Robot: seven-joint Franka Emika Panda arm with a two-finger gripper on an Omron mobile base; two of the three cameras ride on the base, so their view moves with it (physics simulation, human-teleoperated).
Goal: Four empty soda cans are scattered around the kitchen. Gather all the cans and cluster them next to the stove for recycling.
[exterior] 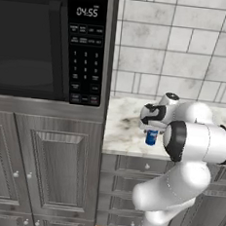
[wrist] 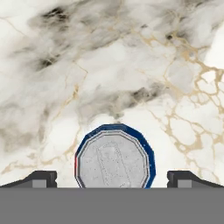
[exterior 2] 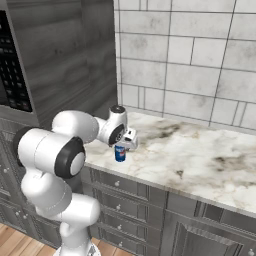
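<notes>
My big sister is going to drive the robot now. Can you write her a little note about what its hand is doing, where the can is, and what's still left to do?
Gripper: open, pointing down over the blue can, one of the fingers on each side of its top. Nothing is held.
Blue can: upright on the marble counter, near the front edge, a little right of the microwave cabinet.
Done: hand lined up above the can.
Left: lower, close on the can, lift it, carry it to the stove. Then fetch the other cans too.
</notes>
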